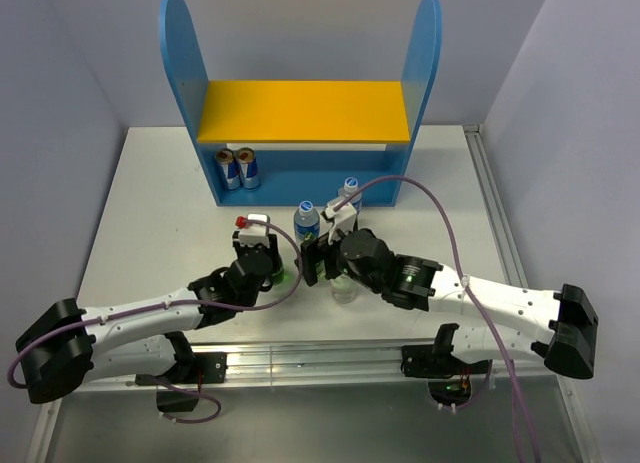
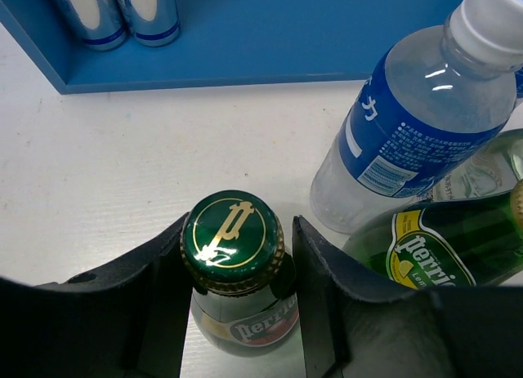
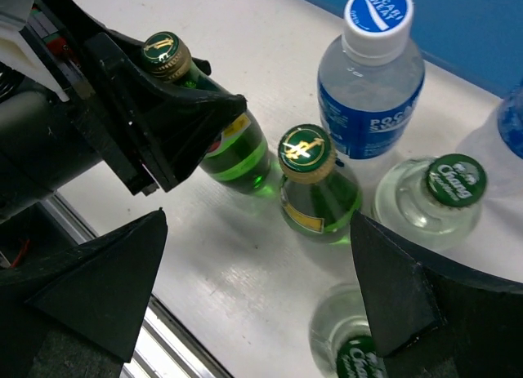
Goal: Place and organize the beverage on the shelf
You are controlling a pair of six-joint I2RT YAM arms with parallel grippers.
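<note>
A green Perrier bottle (image 2: pixel 233 239) with a green and gold cap stands on the white table, and my left gripper (image 2: pixel 241 231) is shut on its neck, one finger on each side. Beside it stand a second Perrier bottle (image 3: pixel 309 186) with a yellow label, a Pocari Sweat bottle (image 3: pixel 372 76) and two clear Chang bottles (image 3: pixel 445 190). My right gripper (image 3: pixel 258 231) hangs open and wide above these, holding nothing. The shelf (image 1: pixel 305 111) stands at the back of the table, with a bare yellow upper board.
Two silver and blue cans (image 1: pixel 238 168) stand at the left of the shelf's lower level. Another blue-capped bottle (image 1: pixel 349 193) stands just in front of the shelf. A metal rail (image 1: pixel 320 358) runs along the table's near edge.
</note>
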